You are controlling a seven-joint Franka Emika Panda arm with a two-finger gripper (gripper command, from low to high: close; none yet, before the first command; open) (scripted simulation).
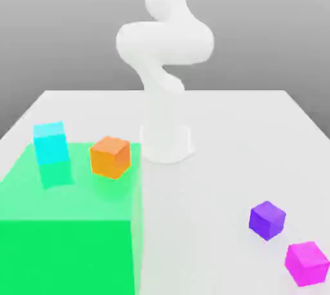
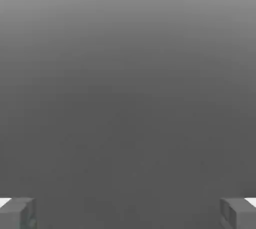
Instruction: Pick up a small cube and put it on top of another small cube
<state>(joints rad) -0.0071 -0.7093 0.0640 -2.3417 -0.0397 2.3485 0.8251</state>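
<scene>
Spread wide, the pincer (image 2: 128, 213) shows only its two grey fingertips (image 2: 17, 213) at opposite edges of the hand view, with blank grey haze between them and nothing held. In the exterior view the white arm (image 1: 164, 42) rises from its base on the table (image 1: 213, 120) and runs up out of sight, so the hand itself is not seen there.

By that reading the task is at its very start: no cube is approached yet. The next move calls for bringing the hand down toward the purple cube (image 1: 267, 219), squaring the fingers to two opposite faces, and closing on it.

That cube sits on the white table toward the exterior view's right, near the front, turned slightly so a corner faces the camera. It is small, plain and glossy violet, just apart from the magenta-pink cube (image 1: 307, 263) lying nearer the front. An orange cube (image 1: 110, 156) and a cyan block (image 1: 50, 143) rest on the green platform (image 1: 64, 236) at the exterior view's left.
</scene>
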